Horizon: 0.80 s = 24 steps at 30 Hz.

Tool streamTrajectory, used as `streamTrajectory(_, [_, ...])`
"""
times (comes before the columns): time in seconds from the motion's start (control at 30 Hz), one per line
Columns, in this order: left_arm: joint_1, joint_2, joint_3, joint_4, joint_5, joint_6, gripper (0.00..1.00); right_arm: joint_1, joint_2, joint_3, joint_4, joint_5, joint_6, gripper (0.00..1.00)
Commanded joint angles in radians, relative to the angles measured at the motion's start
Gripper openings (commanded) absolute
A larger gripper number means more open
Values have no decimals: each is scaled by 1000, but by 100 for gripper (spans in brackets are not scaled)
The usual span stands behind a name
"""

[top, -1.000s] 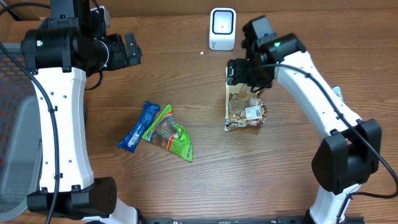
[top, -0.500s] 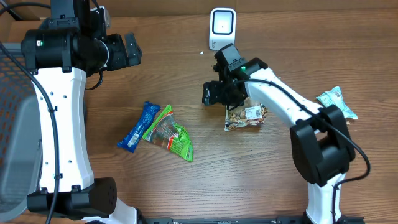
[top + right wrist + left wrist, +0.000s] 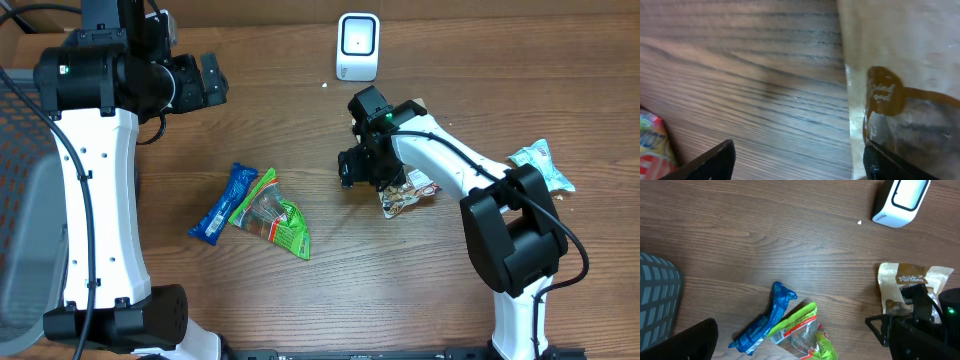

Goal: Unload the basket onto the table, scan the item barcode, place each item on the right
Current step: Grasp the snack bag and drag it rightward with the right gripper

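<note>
Wooden worktop [image 3: 300,300]: my right gripper [image 3: 354,168] gapes wide and empty, snack bag [image 3: 410,194] just frame-right of it, scanner [image 3: 358,45] upper centre.

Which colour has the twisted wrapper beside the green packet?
The twisted wrapper is blue, clearest in the left wrist view.

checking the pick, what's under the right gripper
Mostly bare table; the edge of the snack bag lies beneath one finger. From overhead the arm covers most of the bag, only its lower end showing.
</note>
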Motion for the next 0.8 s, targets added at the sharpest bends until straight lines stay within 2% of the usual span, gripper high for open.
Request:
streamTrajectory(0.0, [0,2,14,0,3,-6,100,-5,-2,-5,-31,187,-272,86])
streamTrajectory(0.07, [0,2,14,0,3,-6,99,-5,-2,-5,-39,378,-349,88])
streamTrajectory(0.13, [0,2,14,0,3,-6,100,-13,-2,-4,-17,545,-351,88])
streamTrajectory(0.2, [0,2,14,0,3,-6,100,-28,-2,14,-6,581,-351,88])
streamTrajectory(0.27, [0,2,14,0,3,-6,100,-41,-9,70,-44,515,-346,83])
streamTrajectory(0.37, [0,2,14,0,3,-6,100,-63,-48,178,-102,387,-284,80])
streamTrajectory(0.47, [0,2,14,0,3,-6,100,-116,-103,251,-154,320,-171,83])
streamTrajectory(0.57, [0,2,14,0,3,-6,100,-243,-154,262,-186,271,-103,91])
streamTrajectory(0.63, [0,2,14,0,3,-6,99,-322,-149,253,-176,206,-187,98])
streamTrajectory(0.77, [0,2,14,0,3,-6,100,-463,-89,195,-117,-26,-422,100])
